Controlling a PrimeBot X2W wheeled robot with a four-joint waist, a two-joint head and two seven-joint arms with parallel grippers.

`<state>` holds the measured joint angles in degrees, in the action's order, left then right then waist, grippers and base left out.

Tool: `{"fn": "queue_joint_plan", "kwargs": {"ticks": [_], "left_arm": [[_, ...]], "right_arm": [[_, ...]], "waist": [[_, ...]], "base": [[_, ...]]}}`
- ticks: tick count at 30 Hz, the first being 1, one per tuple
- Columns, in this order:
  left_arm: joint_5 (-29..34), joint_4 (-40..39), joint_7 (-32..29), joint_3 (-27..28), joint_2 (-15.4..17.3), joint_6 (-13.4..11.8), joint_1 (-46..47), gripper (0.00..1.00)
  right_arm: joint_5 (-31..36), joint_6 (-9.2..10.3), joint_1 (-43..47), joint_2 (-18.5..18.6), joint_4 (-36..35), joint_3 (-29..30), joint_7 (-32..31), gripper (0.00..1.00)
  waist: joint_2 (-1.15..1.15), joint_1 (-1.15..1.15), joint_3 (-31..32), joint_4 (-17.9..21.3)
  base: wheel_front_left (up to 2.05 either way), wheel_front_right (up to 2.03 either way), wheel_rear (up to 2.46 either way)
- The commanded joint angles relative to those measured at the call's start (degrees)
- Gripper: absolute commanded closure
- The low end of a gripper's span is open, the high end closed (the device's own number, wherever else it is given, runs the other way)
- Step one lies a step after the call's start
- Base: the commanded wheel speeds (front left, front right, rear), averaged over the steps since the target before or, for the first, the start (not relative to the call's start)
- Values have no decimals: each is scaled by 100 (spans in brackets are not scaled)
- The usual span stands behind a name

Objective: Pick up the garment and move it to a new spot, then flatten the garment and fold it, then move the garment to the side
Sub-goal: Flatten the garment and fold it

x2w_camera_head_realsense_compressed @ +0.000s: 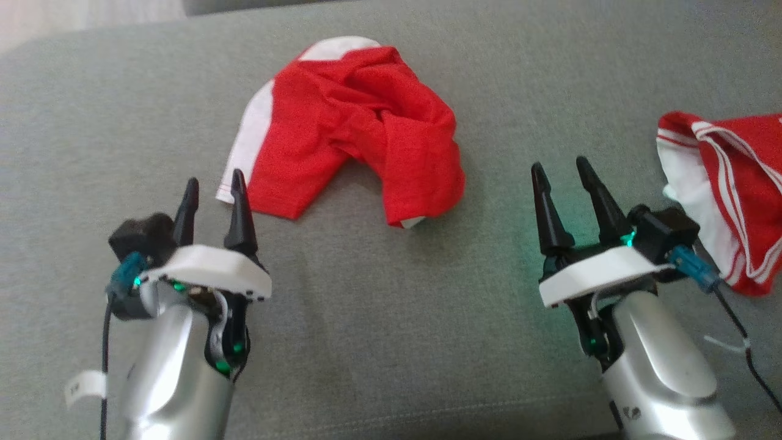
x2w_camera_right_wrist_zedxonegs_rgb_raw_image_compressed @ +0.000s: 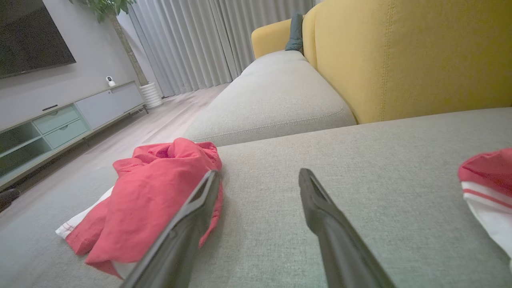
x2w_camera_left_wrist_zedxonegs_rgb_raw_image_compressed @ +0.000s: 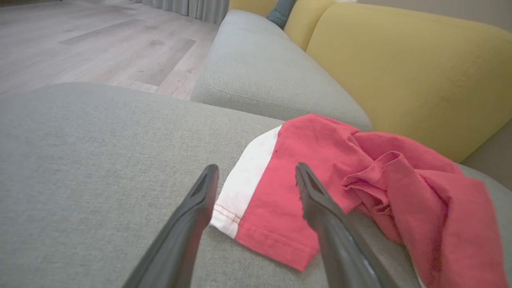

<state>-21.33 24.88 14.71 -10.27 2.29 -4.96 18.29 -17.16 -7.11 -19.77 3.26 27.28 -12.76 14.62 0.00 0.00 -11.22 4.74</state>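
Find red garment [x2w_camera_head_realsense_compressed: 348,128] crumpled on grey cushion [x2w_camera_head_realsense_compressed: 391,305], just ahead of left gripper [x2w_camera_head_realsense_compressed: 215,177] fingertips, untouched. See both finger pairs parted, holding nothing. Note second red-and-white garment [x2w_camera_head_realsense_compressed: 727,183] just right of right gripper [x2w_camera_head_realsense_compressed: 559,163].

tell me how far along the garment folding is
Nothing looks done yet: the red and white garment lies crumpled on the grey sofa cushion. In hand: the left gripper is open and empty, its fingers aimed at the garment's white-edged hem; the right gripper is open and empty too. Left: pick up, move, flatten, fold, set aside.
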Motion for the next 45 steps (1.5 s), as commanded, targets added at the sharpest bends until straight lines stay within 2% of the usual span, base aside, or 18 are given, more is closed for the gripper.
{"fn": "queue_joint_plan", "kwargs": {"ticks": [1,9,13,14,15,22,27,31,35,38,42,45], "left_arm": [[-5,7,29,200,59,12,268,0],[342,1316,29,609,60,6,1031,0],[603,1752,29,599,60,85,1173,2],[641,1838,29,601,60,101,1195,65],[695,1889,29,586,60,114,1207,100],[1107,1417,29,552,60,49,1213,100],[1627,571,29,361,118,178,1640,100],[1905,260,29,46,105,305,2170,100],[2040,94,29,-523,71,466,2887,100],[1747,-159,29,-1232,63,517,3213,100],[1318,-554,29,-2426,61,475,3142,100],[1265,-574,29,-3118,60,490,2723,100]], "right_arm": [[-13,-37,-186,-38,-209,-132,38,0],[38,-37,-433,-38,-335,-70,38,0],[44,-37,-479,-38,-358,-36,38,0],[40,-37,-488,-38,-355,-28,38,0],[37,-37,-497,-38,-351,-15,38,0],[-42,-37,-483,-38,-264,1,38,0],[-158,-37,-470,-38,-172,-106,38,0],[-214,-37,-451,-38,-90,-106,38,0],[-275,-37,-398,-38,-25,-130,38,0],[-279,-37,-370,-38,17,-69,38,0],[-223,-37,-326,-38,47,134,38,0],[-156,-37,-286,-38,40,321,38,0]], "waist": [[0,0,-242,194],[0,0,-723,460],[0,0,-798,494],[0,0,-802,497],[0,0,-796,494],[0,0,-545,421],[0,0,-292,479],[0,0,-163,555],[0,0,-49,672],[0,0,-5,707],[0,0,22,578],[0,0,53,369]], "base": [[0,0,0],[0,0,0],[0,0,0],[0,0,0],[0,0,0],[0,0,0],[0,0,0],[0,0,0],[0,0,0],[0,0,0],[0,0,0],[0,0,0]]}}
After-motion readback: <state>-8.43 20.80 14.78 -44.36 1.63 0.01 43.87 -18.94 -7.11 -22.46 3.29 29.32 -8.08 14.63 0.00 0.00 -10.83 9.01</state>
